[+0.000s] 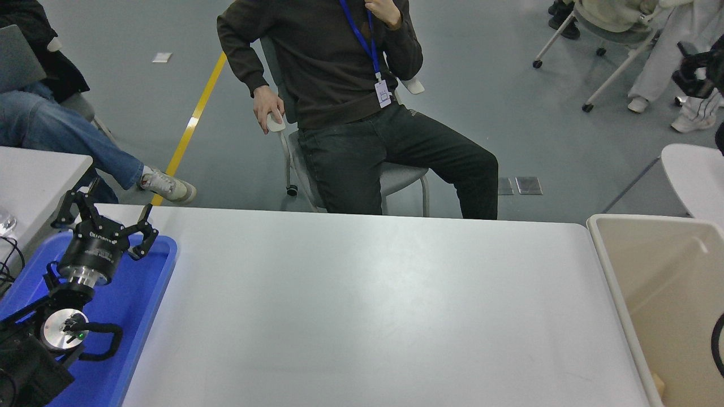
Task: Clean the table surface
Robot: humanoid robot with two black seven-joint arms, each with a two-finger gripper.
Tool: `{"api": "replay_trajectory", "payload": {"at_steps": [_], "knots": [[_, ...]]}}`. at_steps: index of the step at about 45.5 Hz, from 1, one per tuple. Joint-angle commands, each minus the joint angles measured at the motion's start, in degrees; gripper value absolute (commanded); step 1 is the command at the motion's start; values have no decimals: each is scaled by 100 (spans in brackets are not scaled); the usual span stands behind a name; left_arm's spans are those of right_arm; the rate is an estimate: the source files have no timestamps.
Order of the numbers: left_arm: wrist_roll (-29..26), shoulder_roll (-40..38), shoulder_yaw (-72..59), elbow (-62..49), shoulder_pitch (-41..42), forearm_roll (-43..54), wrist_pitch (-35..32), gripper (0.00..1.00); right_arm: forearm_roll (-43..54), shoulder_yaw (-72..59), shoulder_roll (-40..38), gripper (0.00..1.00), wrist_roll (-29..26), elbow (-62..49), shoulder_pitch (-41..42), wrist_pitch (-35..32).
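My left gripper [104, 212] hung with its fingers [148, 233] spread wide and nothing between them, over the far end of the blue tray [144, 294] at the left edge of the table. The arm behind it ran back to the lower left corner, a small green light glowing on one of its joints.

My right gripper [693, 76] showed only as a dark shape at the upper right edge, high above the floor and well apart from the table; I could not tell how its jaws stood. A curved piece of black cable or arm showed at the right edge lower down, over the beige bin [616, 271].

The table surface [367, 311] spread wide and white between the tray on its left and the bin just beside its right end, filling the lower middle of the view.

Past its far edge a person [350, 96] in dark clothes sat on a chair [404, 181], one hand [267, 110] resting on its armrest. Another person's leg [68, 141] in blue jeans reached in from the left, above a smaller white table [34, 175].
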State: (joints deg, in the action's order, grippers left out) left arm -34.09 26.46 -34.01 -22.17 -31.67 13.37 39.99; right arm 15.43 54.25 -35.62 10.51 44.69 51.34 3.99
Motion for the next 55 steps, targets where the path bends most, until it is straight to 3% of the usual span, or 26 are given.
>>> {"api": "replay_trajectory", "payload": {"at_steps": [1, 14, 55], "knots": [[-1, 0, 0, 2, -5, -1, 0, 100, -5, 270, 415, 99, 1023, 250, -1178, -302], [8, 0, 0, -7, -5, -1, 0, 100, -5, 191, 925, 99, 1709, 224, -2031, -338], [-1, 0, 0, -7, -5, -1, 0, 100, 4, -47, 1128, 99, 1709, -22, -2392, -329]]}}
